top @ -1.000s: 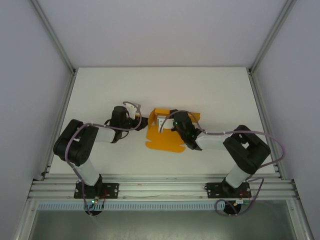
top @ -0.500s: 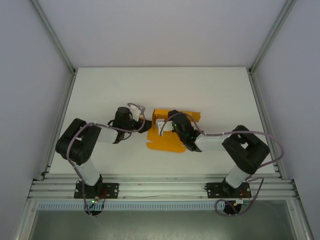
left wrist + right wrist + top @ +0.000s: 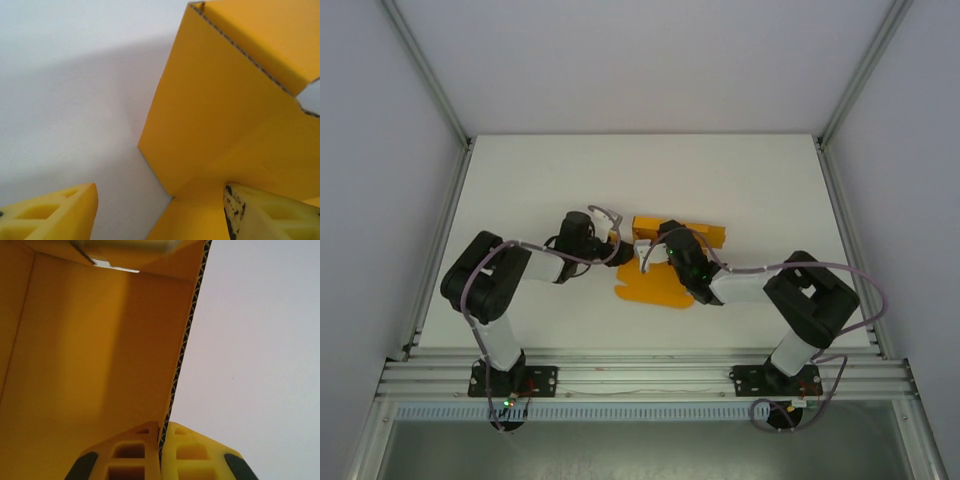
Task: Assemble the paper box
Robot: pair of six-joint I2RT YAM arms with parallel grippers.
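The paper box [image 3: 658,287] is bright orange corrugated card lying mid-table, its far part folded up into walls and a rounded flap flat toward me. My right gripper [image 3: 648,254] reaches in from the right. In the right wrist view the right gripper [image 3: 161,440] is shut on the edge of an upright wall of the paper box [image 3: 90,355]. My left gripper [image 3: 619,246] sits at the box's left side. Seen from the left wrist, it [image 3: 160,215] stands open around a folded corner of the paper box [image 3: 220,100], the right finger [image 3: 265,215] over the card.
The white table [image 3: 520,180] is bounded by aluminium frame rails on the left [image 3: 445,240] and right [image 3: 842,240] and by a slotted rail [image 3: 640,375] along the near edge, where both arm bases stand.
The left arm has moved right, up against the box, and its jaws have opened wider. The box's far part is folded up more tightly. The right gripper kept its grip.
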